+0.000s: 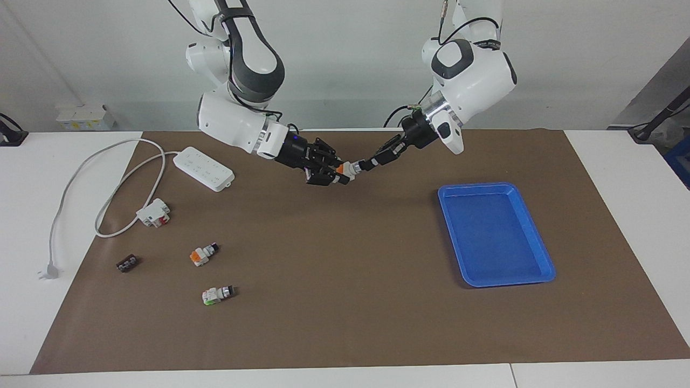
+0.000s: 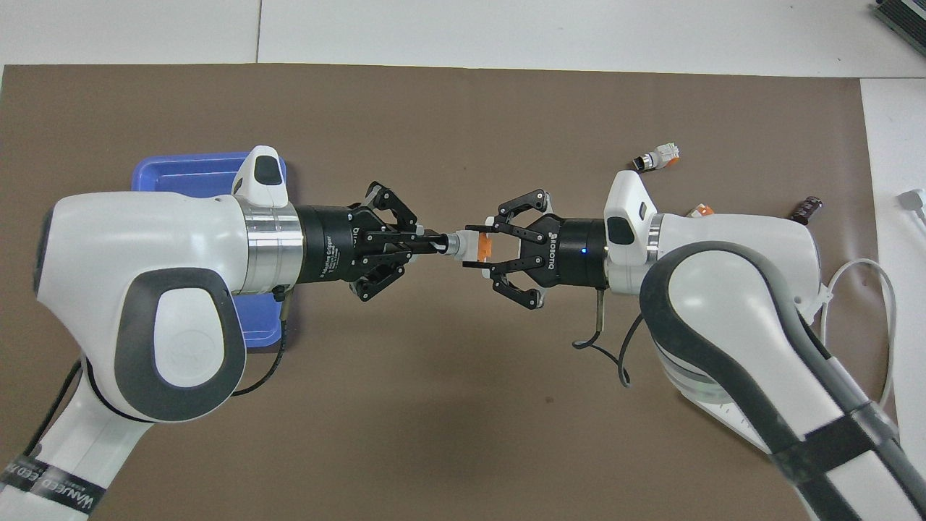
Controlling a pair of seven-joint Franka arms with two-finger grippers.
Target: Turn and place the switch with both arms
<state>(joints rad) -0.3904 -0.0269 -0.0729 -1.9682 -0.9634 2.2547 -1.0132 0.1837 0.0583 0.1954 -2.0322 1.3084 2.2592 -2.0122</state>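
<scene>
While both arms meet in mid-air over brown mat (image 1: 345, 302), switch (image 1: 347, 171) spans gap between them. Blue tray (image 1: 493, 269) lies toward left arm's end. Right gripper (image 1: 333, 173) clenched on switch's white-and-orange body; left gripper (image 1: 366, 165) pinched on its black knob tip. Three more switches (image 1: 203, 254) (image 1: 217, 294) lie on mat toward right arm's end.
</scene>
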